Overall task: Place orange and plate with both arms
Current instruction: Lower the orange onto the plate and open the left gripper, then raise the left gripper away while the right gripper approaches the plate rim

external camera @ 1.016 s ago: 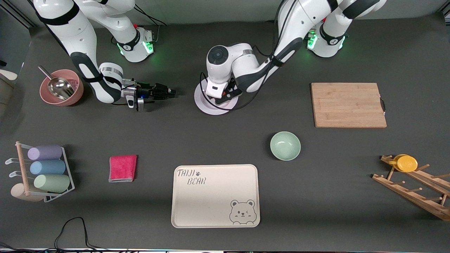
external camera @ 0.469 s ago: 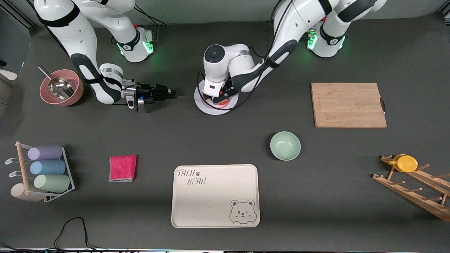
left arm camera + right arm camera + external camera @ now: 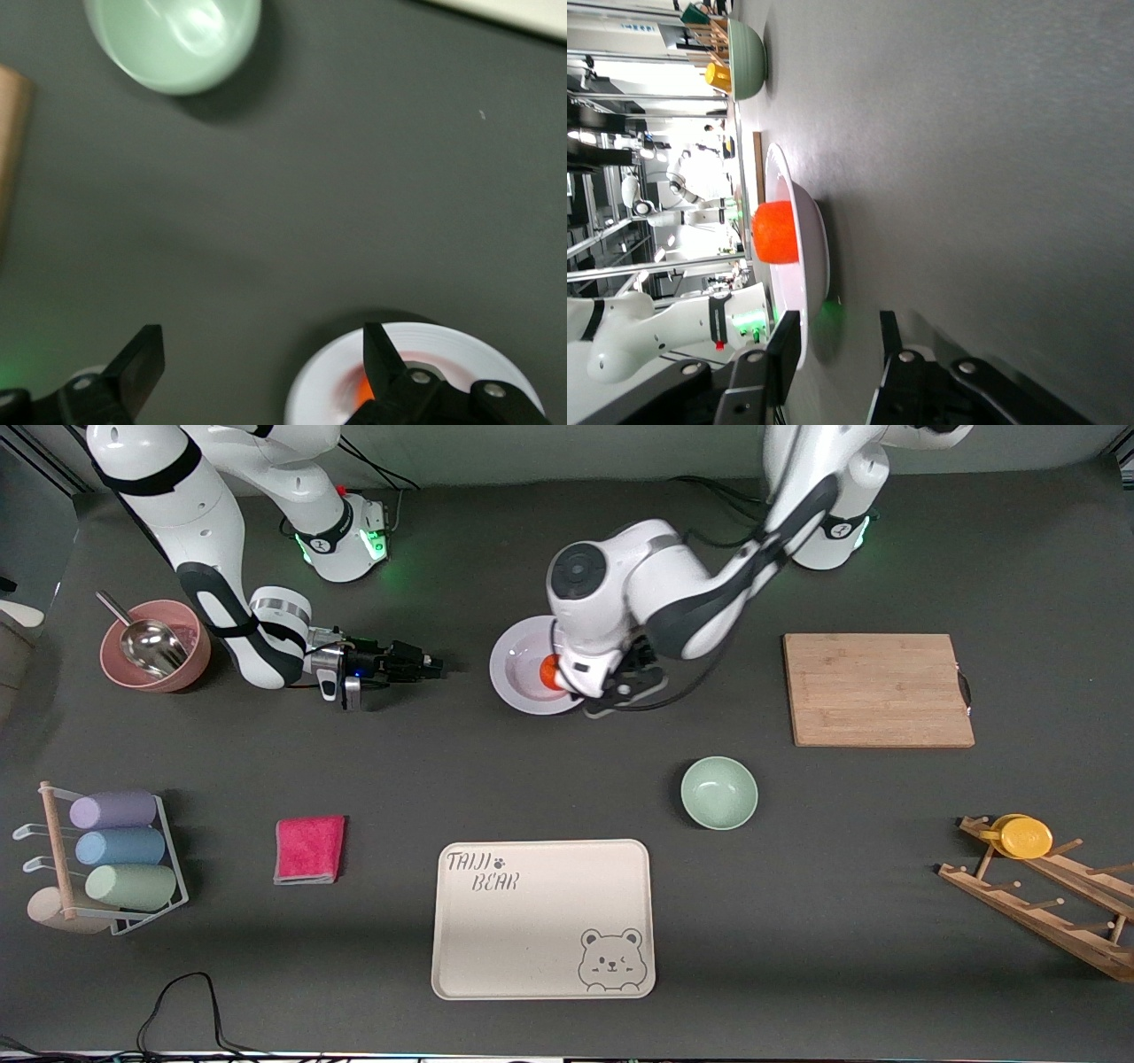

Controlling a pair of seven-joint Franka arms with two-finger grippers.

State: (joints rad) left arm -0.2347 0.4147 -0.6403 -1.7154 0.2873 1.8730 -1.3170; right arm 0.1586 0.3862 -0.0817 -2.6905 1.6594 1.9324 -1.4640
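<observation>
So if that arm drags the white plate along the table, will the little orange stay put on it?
Probably, if moved gently. The orange is round and sits loose in the plate, so it may roll. The raised rim should likely catch it. The glossy surface looks slippery, so a sudden jerk might send it over.

Dark grey table [image 3: 443,779]. Directly on it: plate [image 3: 518,682], green bowl [image 3: 718,793], cutting board [image 3: 877,689], tray [image 3: 542,919], pink cloth [image 3: 309,849], pink bowl [image 3: 182,669]. Cup rack [image 3: 106,859] and wooden rack [image 3: 1045,903] occupy opposite ends.

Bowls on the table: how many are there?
2. Pale green bowl nearer the front camera than the wooden cutting board; pink bowl with metal scoop at the right arm's end.
</observation>
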